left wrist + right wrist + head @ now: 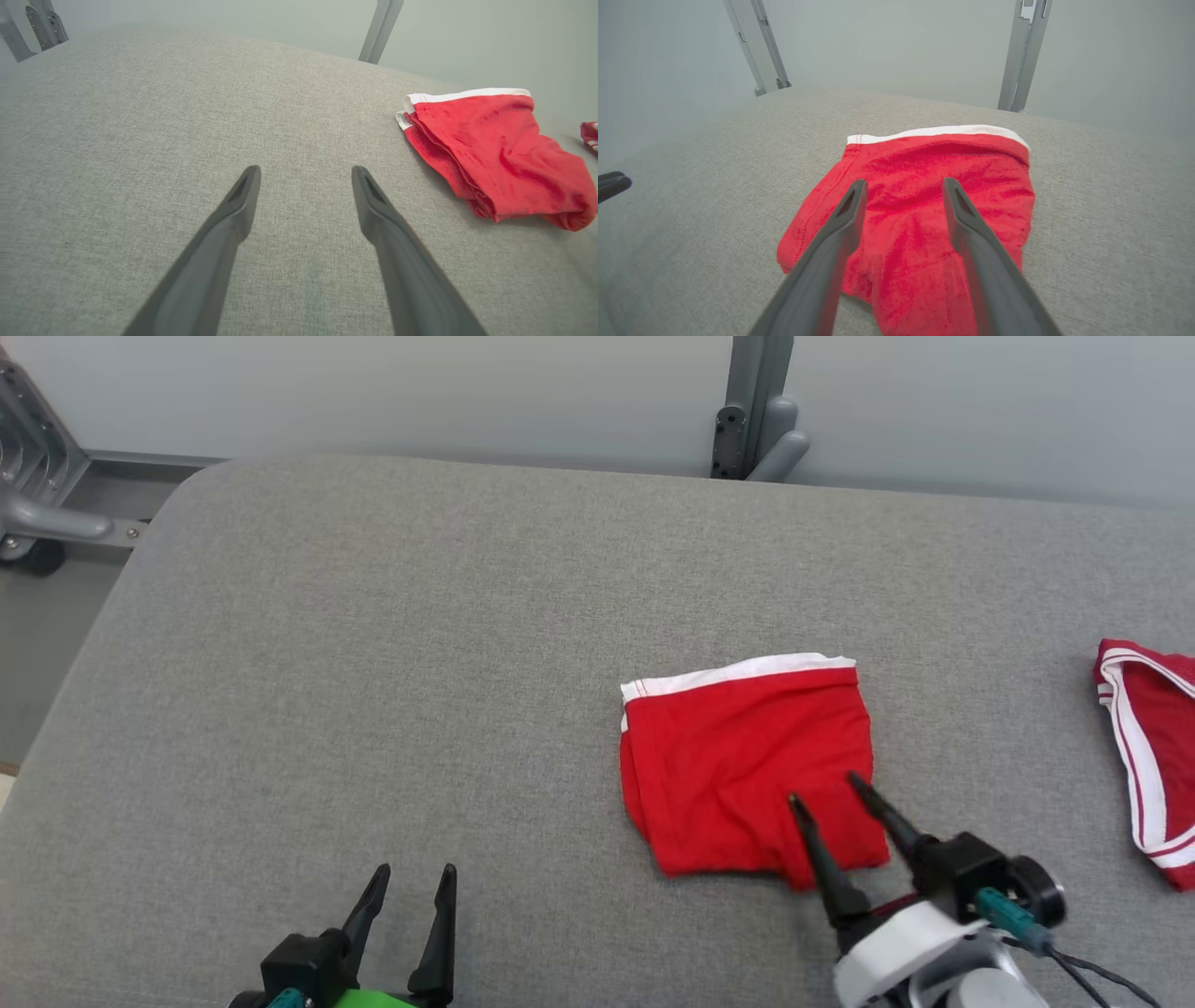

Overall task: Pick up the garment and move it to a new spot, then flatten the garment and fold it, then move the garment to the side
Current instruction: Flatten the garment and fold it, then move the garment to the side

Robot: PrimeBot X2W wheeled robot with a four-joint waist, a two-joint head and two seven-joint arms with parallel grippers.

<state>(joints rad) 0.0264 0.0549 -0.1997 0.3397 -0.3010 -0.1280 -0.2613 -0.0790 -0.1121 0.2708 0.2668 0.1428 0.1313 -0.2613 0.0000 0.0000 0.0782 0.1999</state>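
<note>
Evidently your red garment (pixel 738 756) lies folded on the bench (pixel 373 663), right of centre in the head view, so I judge only the move aside is left. Your right hand (pixel 823 791) hangs open over its lower edge, gripping nothing; your left hand (pixel 416 870) is open at lower left.
</note>
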